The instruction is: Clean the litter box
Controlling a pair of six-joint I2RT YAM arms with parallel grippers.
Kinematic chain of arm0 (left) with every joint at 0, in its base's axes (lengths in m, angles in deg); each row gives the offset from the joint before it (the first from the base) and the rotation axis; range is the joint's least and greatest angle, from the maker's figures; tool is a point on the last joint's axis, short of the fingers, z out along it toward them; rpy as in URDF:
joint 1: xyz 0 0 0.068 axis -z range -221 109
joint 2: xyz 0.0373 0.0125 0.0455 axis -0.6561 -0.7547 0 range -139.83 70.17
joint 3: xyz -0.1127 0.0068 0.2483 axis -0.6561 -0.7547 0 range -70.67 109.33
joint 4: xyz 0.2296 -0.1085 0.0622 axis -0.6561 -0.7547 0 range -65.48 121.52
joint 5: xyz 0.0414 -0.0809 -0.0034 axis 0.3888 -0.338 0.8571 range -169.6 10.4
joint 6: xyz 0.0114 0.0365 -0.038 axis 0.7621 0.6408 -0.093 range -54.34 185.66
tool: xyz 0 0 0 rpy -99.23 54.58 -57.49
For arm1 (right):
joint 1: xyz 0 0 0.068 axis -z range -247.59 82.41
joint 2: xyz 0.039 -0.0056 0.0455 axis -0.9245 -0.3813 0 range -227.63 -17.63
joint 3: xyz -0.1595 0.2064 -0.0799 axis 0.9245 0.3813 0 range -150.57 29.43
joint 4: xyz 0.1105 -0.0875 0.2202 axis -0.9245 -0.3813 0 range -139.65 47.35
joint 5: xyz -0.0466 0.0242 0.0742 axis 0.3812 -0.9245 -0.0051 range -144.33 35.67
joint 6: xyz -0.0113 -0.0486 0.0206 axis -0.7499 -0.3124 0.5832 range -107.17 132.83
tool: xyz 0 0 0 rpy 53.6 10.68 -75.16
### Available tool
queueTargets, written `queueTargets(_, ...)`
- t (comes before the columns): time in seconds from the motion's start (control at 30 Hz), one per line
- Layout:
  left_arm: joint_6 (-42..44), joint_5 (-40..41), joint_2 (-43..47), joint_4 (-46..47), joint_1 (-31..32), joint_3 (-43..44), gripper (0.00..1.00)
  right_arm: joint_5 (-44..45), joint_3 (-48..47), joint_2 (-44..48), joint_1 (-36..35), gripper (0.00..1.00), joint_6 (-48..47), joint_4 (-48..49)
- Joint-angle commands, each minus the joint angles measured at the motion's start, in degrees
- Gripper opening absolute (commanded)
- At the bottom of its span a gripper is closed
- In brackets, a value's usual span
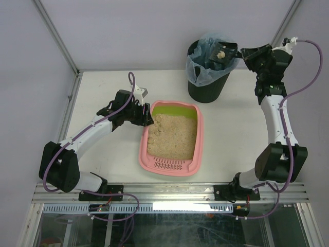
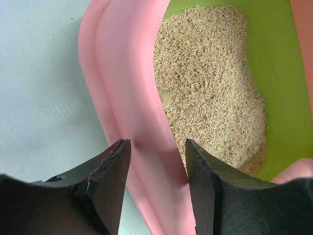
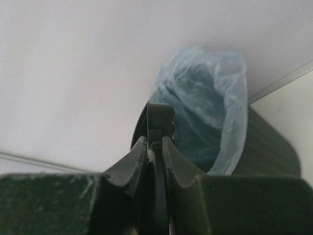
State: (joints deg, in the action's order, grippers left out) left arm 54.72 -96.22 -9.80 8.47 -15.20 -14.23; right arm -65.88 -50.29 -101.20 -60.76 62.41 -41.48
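Nearest you on the table [image 1: 103,87] lies the litter box [image 1: 201,135] [image 2: 122,73] – a pink tray set between the two arms, its slotted rim [image 1: 172,164] toward the arm bases and its green end [image 1: 175,109] away from them. Beige litter [image 1: 172,136] [image 2: 205,83] covers most of the floor, leaving part of the green bare.

Your left gripper [image 1: 145,118] [image 2: 156,147] sits at the tray's left wall, toward the far end. In the wrist view its fingers [image 2: 105,181] stand apart astride the pink rim, one outside and one over the litter. You cannot tell whether they press on it.

Farther back, past the tray's far right corner, stands the black bin [image 1: 205,90] [image 3: 274,147] with its bluish bag [image 1: 198,72] [image 3: 225,83]. Your right gripper [image 1: 244,51] [image 3: 155,144] is just to the right of the bin – fingers clamped tight on the handle of the black scoop [image 1: 218,57] [image 3: 160,117]. The scoop is above the bin's mouth with a pale clump [image 1: 221,53] on it.
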Motion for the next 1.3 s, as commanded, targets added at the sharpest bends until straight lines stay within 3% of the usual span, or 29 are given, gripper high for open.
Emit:
queueTargets(0.0,1.3,-0.6,1.0,0.3,-0.1,2.5,0.5,8.4,-4.1,1.5,-0.2,0.0,-14.0,2.4)
queueTargets(0.3,1.3,-1.0,0.7,0.3,-0.1,2.5,0.5,18.1,-7.3,0.8,-6.6,0.0,-34.4,1.7)
queueTargets(0.5,1.4,-0.9,0.8,0.2,-0.1,2.5,0.5,24.0,-7.3,-0.7,-13.9,0.0,-51.2,5.3)
queueTargets(0.77,1.7,-0.9,0.8,0.2,-0.1,2.4,0.5,29.3,-3.8,0.4,-20.3,0.0,-65.3,14.3)
queueTargets(1.27,1.6,-0.9,0.5,0.2,-0.1,2.4,0.5,28.5,-0.1,2.7,-23.2,0.0,-74.2,20.1)
